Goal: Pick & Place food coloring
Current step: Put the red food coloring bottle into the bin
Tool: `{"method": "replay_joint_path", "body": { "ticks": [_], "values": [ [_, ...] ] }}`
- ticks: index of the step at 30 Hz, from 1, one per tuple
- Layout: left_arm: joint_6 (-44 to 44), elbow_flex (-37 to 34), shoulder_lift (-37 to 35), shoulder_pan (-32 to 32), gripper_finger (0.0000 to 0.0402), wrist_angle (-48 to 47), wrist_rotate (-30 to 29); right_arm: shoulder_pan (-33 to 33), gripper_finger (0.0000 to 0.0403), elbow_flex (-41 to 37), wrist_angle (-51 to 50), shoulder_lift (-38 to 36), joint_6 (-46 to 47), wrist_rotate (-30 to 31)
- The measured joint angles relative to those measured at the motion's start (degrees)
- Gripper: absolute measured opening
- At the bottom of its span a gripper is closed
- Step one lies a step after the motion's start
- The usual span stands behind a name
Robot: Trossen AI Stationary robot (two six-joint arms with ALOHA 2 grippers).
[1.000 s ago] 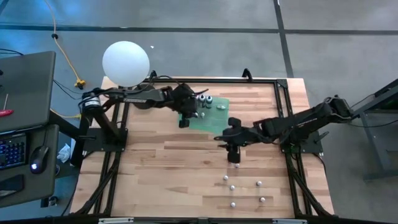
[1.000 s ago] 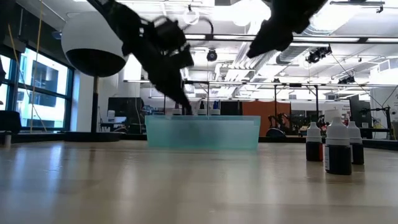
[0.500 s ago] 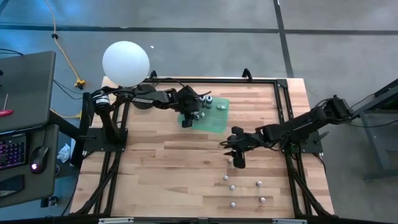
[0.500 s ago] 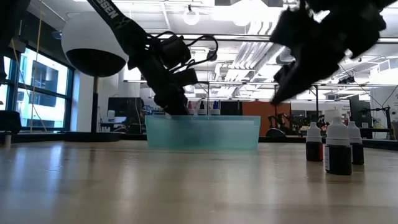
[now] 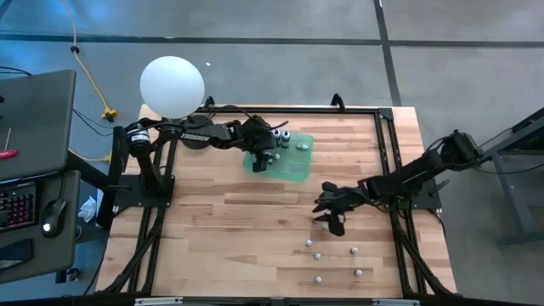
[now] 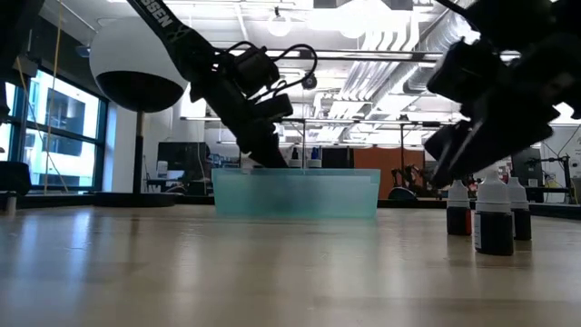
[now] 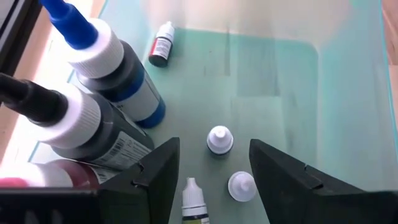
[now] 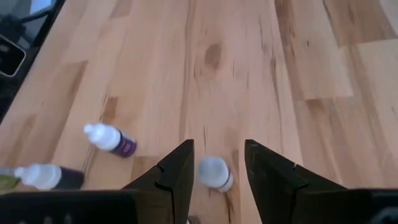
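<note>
My left gripper [image 5: 259,159] hangs open over the green tray [image 5: 293,168] [image 7: 336,124]. Below and between its fingers stand three small white-capped food coloring bottles [image 7: 219,140] on the tray floor, untouched. Larger bottles with blue, black and red tops [image 7: 118,74] stand at the tray's edge, and one small bottle [image 7: 163,43] lies flat farther off. My right gripper [image 5: 331,219] is open and low over the table. One small bottle [image 8: 214,172] stands on the wood between its fingers, untouched. More small bottles [image 5: 318,255] are scattered toward the near edge.
A large white globe [image 5: 172,85] stands at the table's far left corner. Two small bottles [image 8: 112,138] stand upright on the wood beyond my right gripper. In the low view, dark bottles [image 6: 495,218] stand right of the tray [image 6: 297,193].
My right gripper has moved toward the table's near edge and a little to the right, coming down over the small bottle on the wood. My left gripper has stayed over the tray's left part, shifting only slightly.
</note>
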Motion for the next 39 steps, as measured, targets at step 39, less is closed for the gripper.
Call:
{"method": "replay_joint_path", "body": {
  "ticks": [39],
  "values": [
    [2.3,16.9,0.0,0.0,0.0192,-13.6,-5.5,-10.4,0.0088,1.1,15.6,2.3,-11.1,23.6]
  ]
}}
